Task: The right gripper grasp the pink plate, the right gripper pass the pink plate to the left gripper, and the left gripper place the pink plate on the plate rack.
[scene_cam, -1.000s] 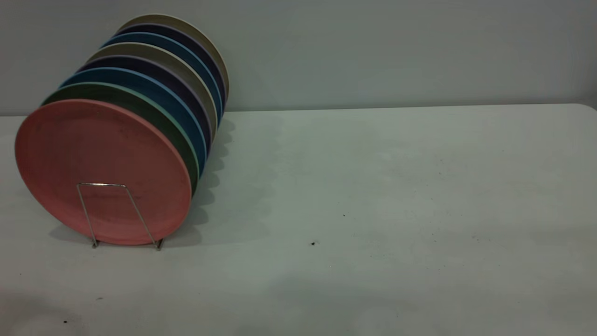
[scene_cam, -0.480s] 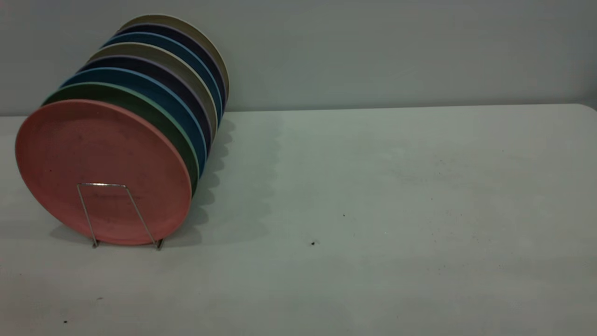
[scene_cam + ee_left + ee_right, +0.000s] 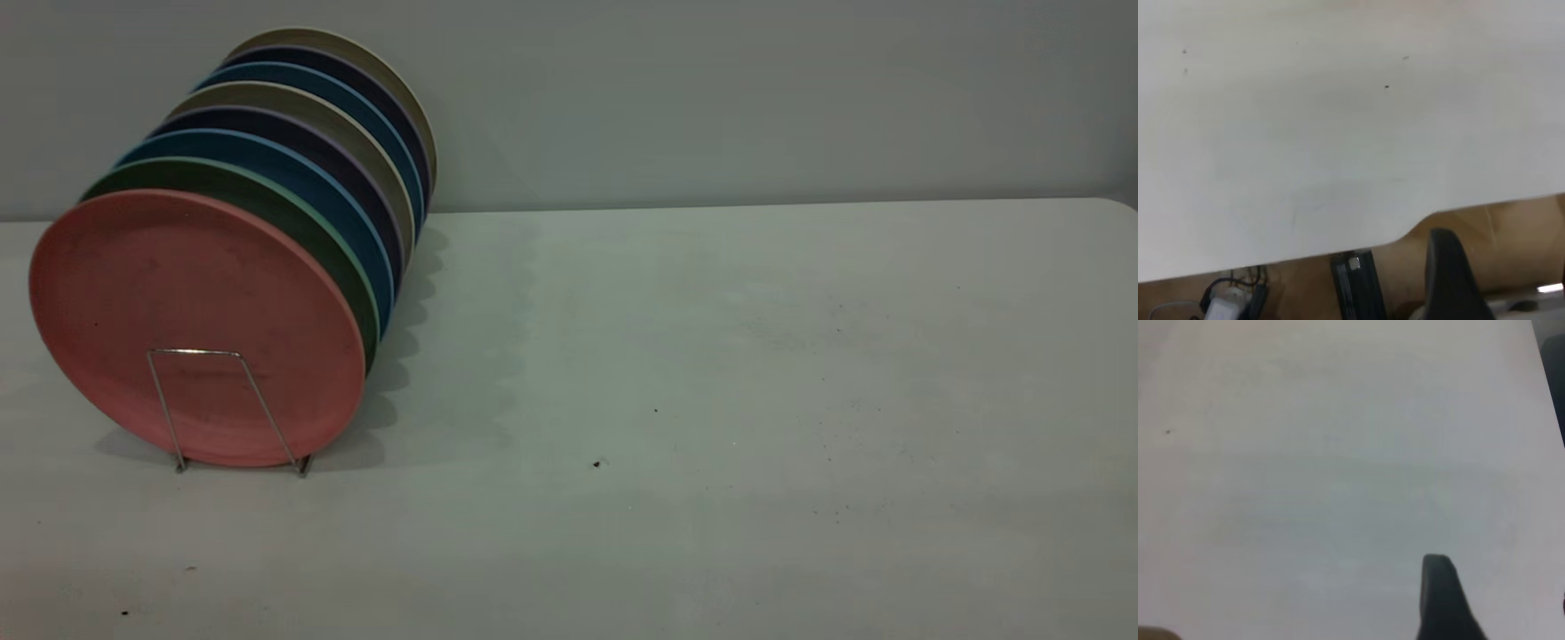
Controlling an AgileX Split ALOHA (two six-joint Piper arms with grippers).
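The pink plate (image 3: pixel 196 302) stands upright at the front of a row of plates in the plate rack (image 3: pixel 196 352), whose wire loop crosses its lower face. Neither gripper shows in the exterior view. The left gripper (image 3: pixel 1505 287) hangs past the table's edge, one black finger (image 3: pixel 1450 280) in sight, jaws wide apart and empty. The right gripper (image 3: pixel 1501 607) is over bare table, one black finger (image 3: pixel 1439 597) in sight, jaws wide apart and empty. Neither wrist view shows the plate.
Behind the pink plate stand a green plate (image 3: pixel 276 197), blue plates (image 3: pixel 293 160) and several others. The white table (image 3: pixel 711 356) stretches right of the rack. In the left wrist view the table's edge (image 3: pixel 1405 233), a black post (image 3: pixel 1355 287) and cables lie below.
A faint shadow along the table's front left has faded. The plates and rack have not moved.
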